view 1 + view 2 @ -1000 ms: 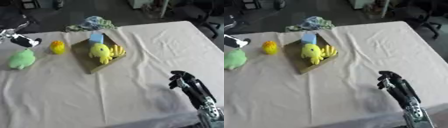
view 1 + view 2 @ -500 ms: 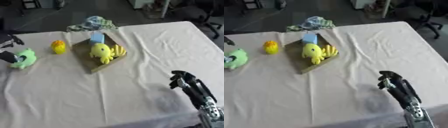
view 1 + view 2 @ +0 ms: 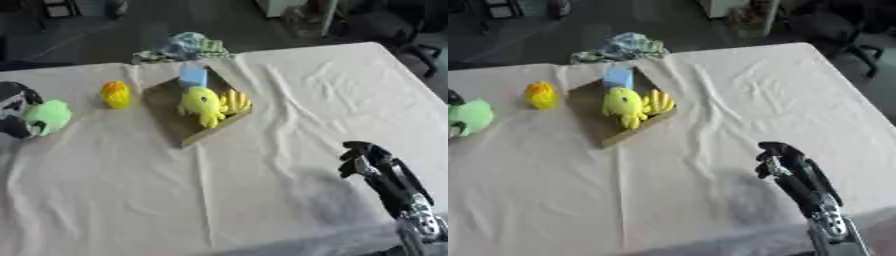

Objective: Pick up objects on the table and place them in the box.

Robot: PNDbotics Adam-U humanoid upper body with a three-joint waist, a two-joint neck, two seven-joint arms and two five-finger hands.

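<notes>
A green plush toy [image 3: 51, 114] lies near the table's left edge. My left hand [image 3: 12, 111] comes in from the left, its dark fingers curled over the toy's top and underside. Right of it stands a small yellow-orange toy [image 3: 115, 94]. The flat cardboard box [image 3: 173, 128] lies at centre left and holds a yellow plush [image 3: 202, 104], a bunch of bananas [image 3: 235, 100] and a light blue block [image 3: 193, 76]. My right hand [image 3: 369, 158] rests at the lower right with relaxed fingers pointing left, holding nothing.
A crumpled blue-green cloth thing [image 3: 186, 46] lies at the table's far edge behind the box. A wrinkled cream cloth [image 3: 289, 95] covers the table. Chairs and dark floor show beyond the far edge.
My left hand has come down from above the green toy and closed round it. The toy has barely shifted. The right hand has not moved.
</notes>
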